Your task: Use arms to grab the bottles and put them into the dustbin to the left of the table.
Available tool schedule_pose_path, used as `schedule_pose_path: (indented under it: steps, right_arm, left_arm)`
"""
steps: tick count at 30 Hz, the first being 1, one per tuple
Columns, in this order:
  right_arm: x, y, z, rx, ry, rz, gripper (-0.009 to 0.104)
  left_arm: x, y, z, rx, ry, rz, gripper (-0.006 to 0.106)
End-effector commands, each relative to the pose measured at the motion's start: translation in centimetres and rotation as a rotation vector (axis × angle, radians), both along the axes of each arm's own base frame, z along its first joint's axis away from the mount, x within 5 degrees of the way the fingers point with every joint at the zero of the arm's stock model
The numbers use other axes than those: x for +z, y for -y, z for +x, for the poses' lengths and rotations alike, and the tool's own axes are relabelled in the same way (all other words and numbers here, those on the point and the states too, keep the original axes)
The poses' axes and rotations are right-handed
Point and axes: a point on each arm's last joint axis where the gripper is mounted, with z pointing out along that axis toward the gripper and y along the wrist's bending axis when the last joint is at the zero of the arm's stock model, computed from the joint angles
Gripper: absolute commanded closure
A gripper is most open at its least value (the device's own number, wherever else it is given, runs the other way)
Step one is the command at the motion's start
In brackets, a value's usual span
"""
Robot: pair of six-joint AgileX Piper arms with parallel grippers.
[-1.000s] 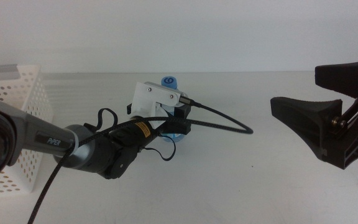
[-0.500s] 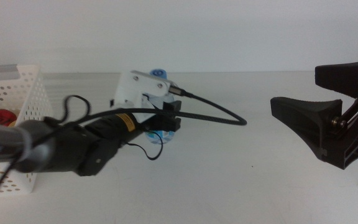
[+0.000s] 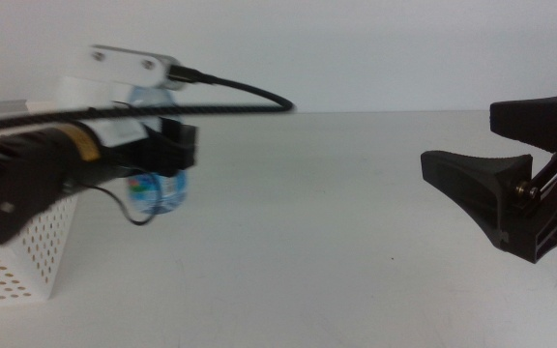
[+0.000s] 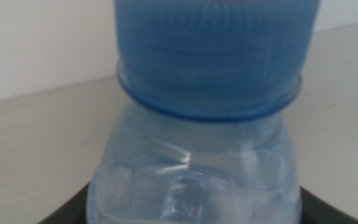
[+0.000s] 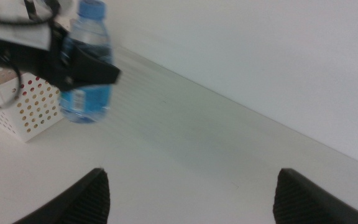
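My left gripper (image 3: 170, 147) is shut on the clear blue-capped water bottle (image 3: 160, 189) and holds it upright in the air, just right of the dustbin (image 3: 15, 263). That white perforated basket stands at the table's left side. In the left wrist view the bottle (image 4: 197, 174) fills the picture, with its blue cap (image 4: 210, 56) above dark jaws at both sides. The right wrist view shows the bottle (image 5: 86, 93) in the left gripper (image 5: 87, 70), beside the dustbin (image 5: 25, 106). My right gripper (image 3: 457, 140) waits open at the right, nothing between its jaws (image 5: 194, 199).
The white table (image 3: 337, 251) stretches between the two arms. A thick black cable (image 3: 245, 97) arcs over the left arm. The left arm hides the dustbin's inside.
The left arm has lifted the water bottle off the table and carried it left, from the middle to beside the dustbin. The right gripper has stayed still.
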Motion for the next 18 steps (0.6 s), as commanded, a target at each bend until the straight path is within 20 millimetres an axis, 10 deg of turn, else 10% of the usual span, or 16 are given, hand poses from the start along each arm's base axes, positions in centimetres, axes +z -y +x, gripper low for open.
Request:
schedule_pose_path:
  steps: [1, 18]
  right_arm:
    - [1.6, 0.1, 0.0, -0.001, 0.086, 0.055, 0.024]
    - [1.6, 0.1, 0.0, -0.001, 0.086, 0.055, 0.024]
  left_arm:
    - [4.1, -1.4, -0.6, 0.043, 0.102, -0.047, 0.105]
    - [11.3, -9.9, 0.7, 0.249, -0.117, 0.123, 0.105]
